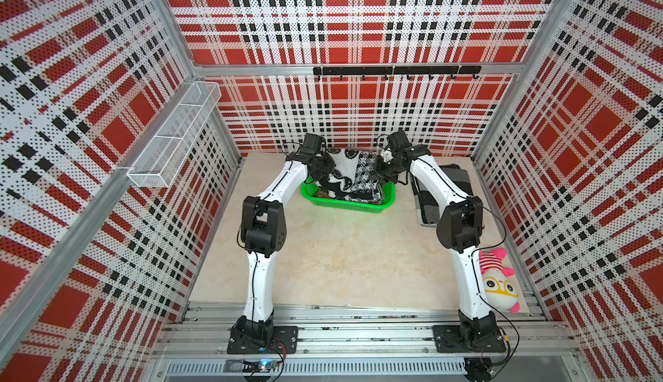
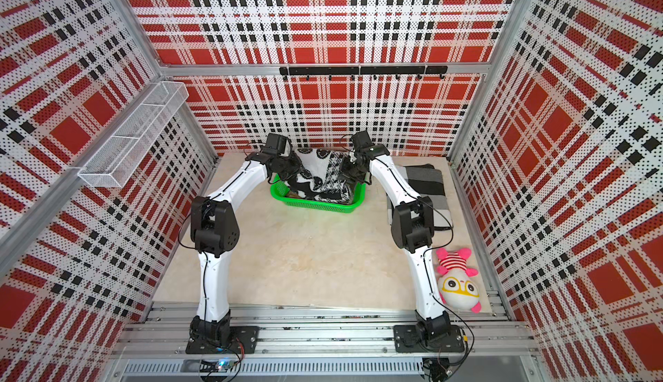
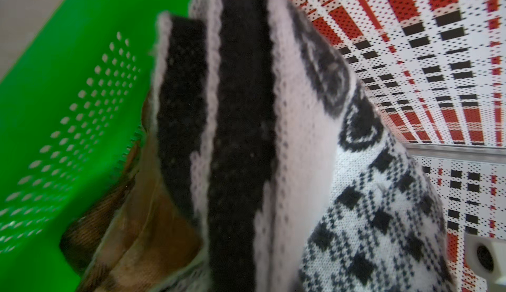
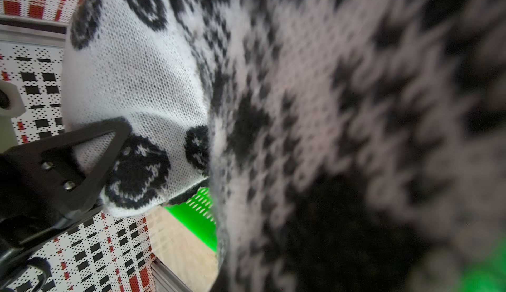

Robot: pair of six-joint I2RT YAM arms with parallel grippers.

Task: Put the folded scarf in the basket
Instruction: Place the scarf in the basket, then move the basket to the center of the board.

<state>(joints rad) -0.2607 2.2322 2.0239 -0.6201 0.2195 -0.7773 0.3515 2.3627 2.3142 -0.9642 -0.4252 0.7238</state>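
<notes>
The folded scarf (image 1: 353, 177) (image 2: 323, 177) is a black-and-white knit with checks and round motifs. It hangs between my two grippers, sagging into the green basket (image 1: 344, 207) (image 2: 315, 207) at the back of the table. My left gripper (image 1: 324, 175) (image 2: 288, 174) is shut on the scarf's left end and my right gripper (image 1: 379, 175) (image 2: 349, 173) on its right end. The scarf (image 3: 246, 140) (image 4: 328, 140) fills both wrist views and hides each gripper's own jaws. The basket's perforated wall (image 3: 68, 126) lies close beside it.
A brown plaid cloth (image 3: 142, 235) lies in the basket under the scarf. A grey, black and white folded cloth (image 1: 457, 179) lies right of the basket, partly under the right arm. A plush toy (image 1: 498, 283) sits front right. A white wire rack (image 1: 175, 136) hangs on the left wall.
</notes>
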